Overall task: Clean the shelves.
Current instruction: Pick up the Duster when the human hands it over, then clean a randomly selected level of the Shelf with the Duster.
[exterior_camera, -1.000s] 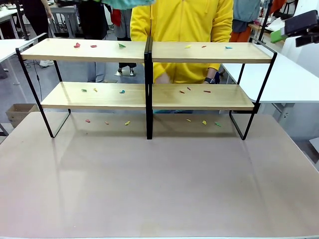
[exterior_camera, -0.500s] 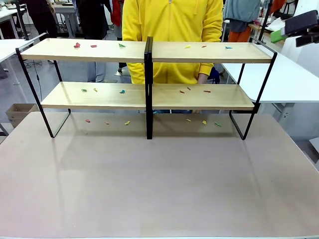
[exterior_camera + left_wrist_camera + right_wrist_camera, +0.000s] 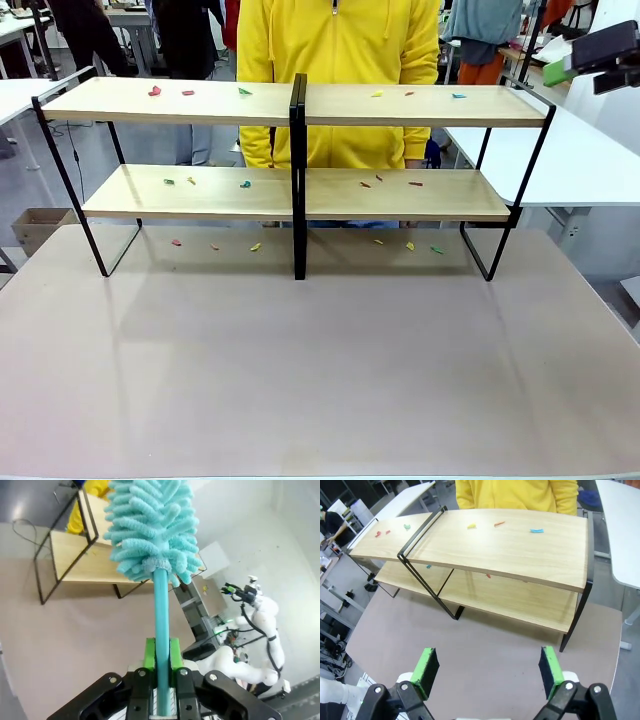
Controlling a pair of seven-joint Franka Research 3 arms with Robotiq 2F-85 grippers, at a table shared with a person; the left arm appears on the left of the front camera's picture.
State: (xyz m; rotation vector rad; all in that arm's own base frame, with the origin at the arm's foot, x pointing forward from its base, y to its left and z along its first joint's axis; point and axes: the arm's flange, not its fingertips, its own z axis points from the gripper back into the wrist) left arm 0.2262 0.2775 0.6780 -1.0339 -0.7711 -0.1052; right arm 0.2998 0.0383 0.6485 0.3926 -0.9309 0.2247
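Note:
The shelves (image 3: 300,105) stand across the far half of the table, two light-wood boards on a black frame with a centre post. Small coloured scraps (image 3: 245,91) lie on both boards and on the table beneath. In the left wrist view my left gripper (image 3: 161,662) is shut on the teal handle of a fluffy teal duster (image 3: 150,525), held high above the table with one end of the shelves (image 3: 85,565) below it. My right gripper (image 3: 488,669) is open and holds nothing, hovering off past the right end of the shelves (image 3: 520,555). Its green pad also shows in the front view's top right corner.
A person in a yellow top (image 3: 340,60) stands right behind the shelves. A white table (image 3: 580,160) adjoins on the right, another (image 3: 15,95) on the left. The brown tabletop (image 3: 320,370) in front of the shelves is bare. A cardboard box (image 3: 35,228) sits on the floor at left.
The person has straightened up behind the shelves and drawn the hands back from the lower board. My right gripper has not moved.

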